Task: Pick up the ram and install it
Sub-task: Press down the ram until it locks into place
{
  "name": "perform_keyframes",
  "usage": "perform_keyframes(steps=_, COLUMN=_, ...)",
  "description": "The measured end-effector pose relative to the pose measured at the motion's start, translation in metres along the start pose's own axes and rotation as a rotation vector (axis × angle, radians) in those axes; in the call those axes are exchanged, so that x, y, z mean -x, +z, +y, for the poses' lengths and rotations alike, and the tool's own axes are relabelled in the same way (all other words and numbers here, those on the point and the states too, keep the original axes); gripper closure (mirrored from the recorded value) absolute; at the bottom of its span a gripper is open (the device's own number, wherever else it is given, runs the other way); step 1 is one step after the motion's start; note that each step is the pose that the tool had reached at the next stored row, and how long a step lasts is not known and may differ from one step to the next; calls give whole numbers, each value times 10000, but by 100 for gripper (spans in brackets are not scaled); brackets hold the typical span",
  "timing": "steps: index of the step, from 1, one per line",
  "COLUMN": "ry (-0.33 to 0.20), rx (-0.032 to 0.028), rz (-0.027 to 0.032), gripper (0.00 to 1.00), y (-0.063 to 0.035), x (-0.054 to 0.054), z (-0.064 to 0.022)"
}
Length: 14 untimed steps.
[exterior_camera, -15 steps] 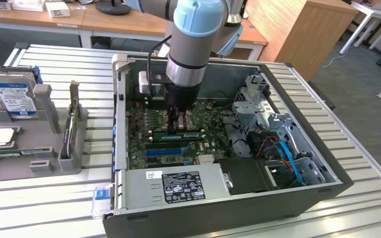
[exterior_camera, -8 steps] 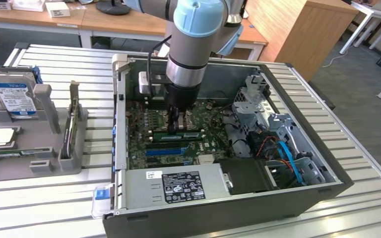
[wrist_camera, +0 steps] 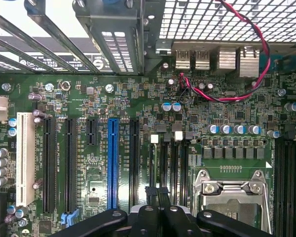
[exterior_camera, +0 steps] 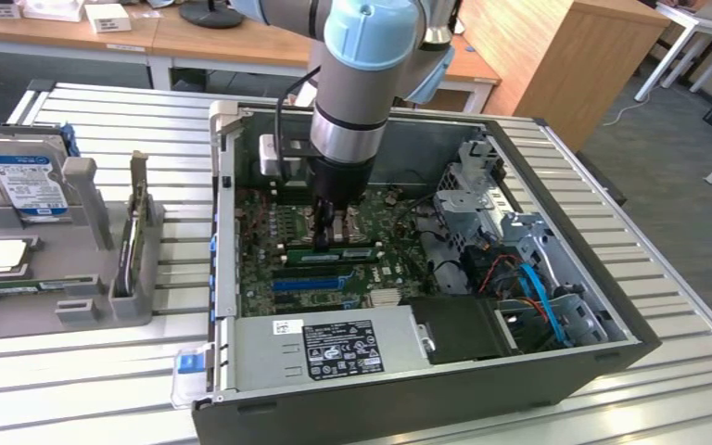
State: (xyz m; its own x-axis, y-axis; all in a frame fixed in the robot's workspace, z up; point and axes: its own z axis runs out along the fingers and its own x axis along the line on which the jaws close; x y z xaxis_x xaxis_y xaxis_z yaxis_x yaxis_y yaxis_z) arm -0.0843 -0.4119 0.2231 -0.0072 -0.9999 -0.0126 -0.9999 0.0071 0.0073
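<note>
At frame centre of the exterior view, the claw (exterior_camera: 324,243), fingers together on the upright ram (exterior_camera: 329,250), sits over the motherboard (exterior_camera: 285,269) memory slots inside the open computer case (exterior_camera: 554,362), hard drive (exterior_camera: 25,181) upper left.

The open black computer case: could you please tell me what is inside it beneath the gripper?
A green motherboard; the shut gripper presses a green ram stick there. Its slot is covered.

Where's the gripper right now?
In the exterior view the gripper is down inside the open computer case, just above the motherboard near its middle, with the power supply at the case's near end.
</note>
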Motion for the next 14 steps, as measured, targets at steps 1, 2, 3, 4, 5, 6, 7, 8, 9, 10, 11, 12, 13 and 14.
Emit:
perform_keyframes(steps=1, ry=0, rx=1, rz=1, gripper=89, y=1, x=0, z=0)
perform_keyframes(steps=2, ry=0, rx=2, rz=1, gripper=89, y=6, x=0, z=0)
perform_keyframes(steps=3, ry=0, rx=2, rz=3, gripper=89, y=7, x=-1, z=0)
perform_keyframes(steps=4, ry=0, rx=2, rz=3, gripper=89, y=7, x=-1, z=0)
perform_keyframes(steps=5, ry=0, rx=1, rz=2, gripper=89, y=7, x=-1, z=0)
perform_keyframes(steps=6, ry=0, rx=1, rz=1, gripper=89, y=7, x=-1, z=0)
perform_keyframes(steps=7, ry=0, rx=1, rz=1, gripper=89, y=7, x=-1, z=0)
perform_keyframes(steps=8, ry=0, rx=1, rz=1, gripper=89, y=7, x=0, z=0)
perform_keyframes(steps=9, ry=0, rx=1, rz=0, gripper=89, y=8, x=0, z=0)
perform_keyframes(steps=10, ry=0, rx=1, rz=1, gripper=89, y=7, x=0, z=0)
perform_keyframes(steps=11, ry=0, rx=0, rz=-2, gripper=89, y=4, x=0, z=0)
perform_keyframes(steps=12, ry=0, rx=-8, rz=-11, gripper=89, y=-3, x=1, z=-1)
perform_keyframes(steps=13, ry=0, rx=-6, rz=-8, gripper=89, y=-21, x=2, z=-1)
perform_keyframes(steps=14, ry=1, rx=0, rz=1, gripper=89, y=-47, x=1, z=0)
